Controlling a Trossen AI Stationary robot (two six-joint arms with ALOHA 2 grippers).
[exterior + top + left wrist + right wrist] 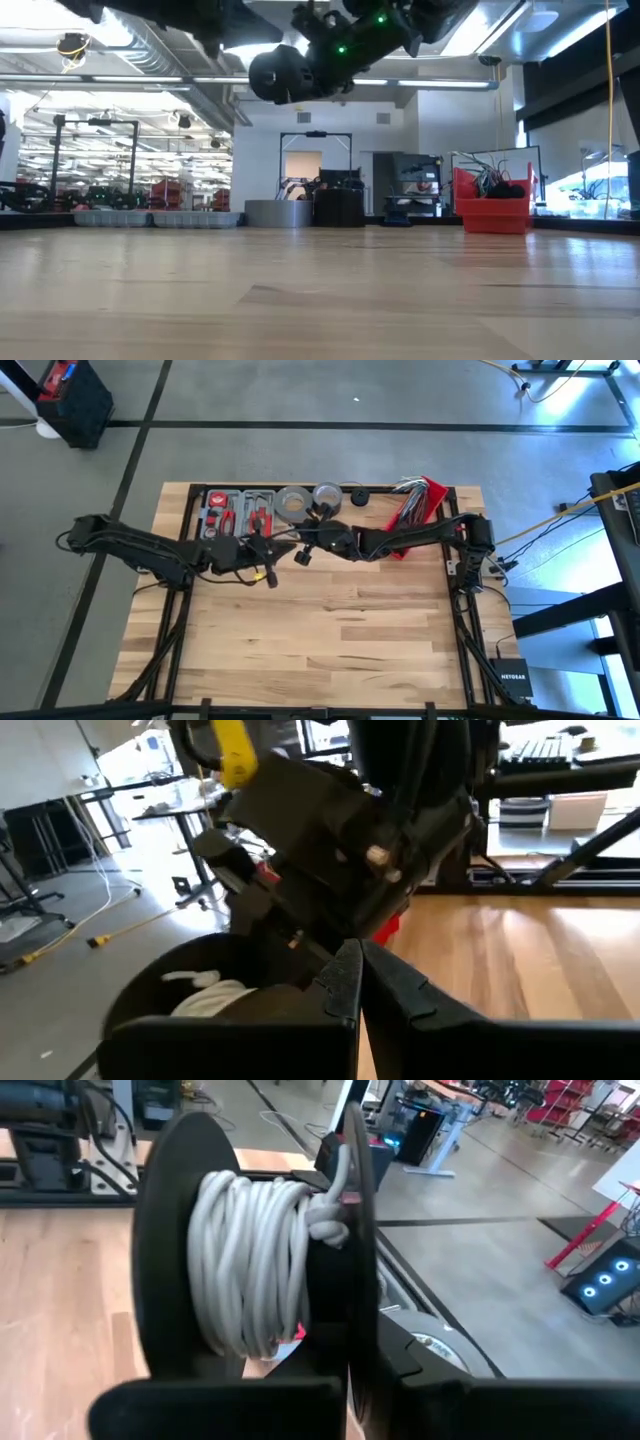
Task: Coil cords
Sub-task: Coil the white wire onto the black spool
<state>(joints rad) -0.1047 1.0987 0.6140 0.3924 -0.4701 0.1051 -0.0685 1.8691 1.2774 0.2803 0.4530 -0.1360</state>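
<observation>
Currently we hold the spool (250, 1270) with the right gripper (345, 1370) clamped on its flange; left gripper (360, 982) shut alongside. Risk: cord (255, 1265) end slips loose and unwinds.

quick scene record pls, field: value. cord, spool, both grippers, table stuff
cord: white cord wound in many turns on a black spool
spool position: held up above the table, between the two arms
right gripper: shut on the spool's flange
left gripper: shut, right beside the spool; contact unclear
far edge: tool tray, grey tape rolls, red bin of cables
near half of table: bare wood
</observation>
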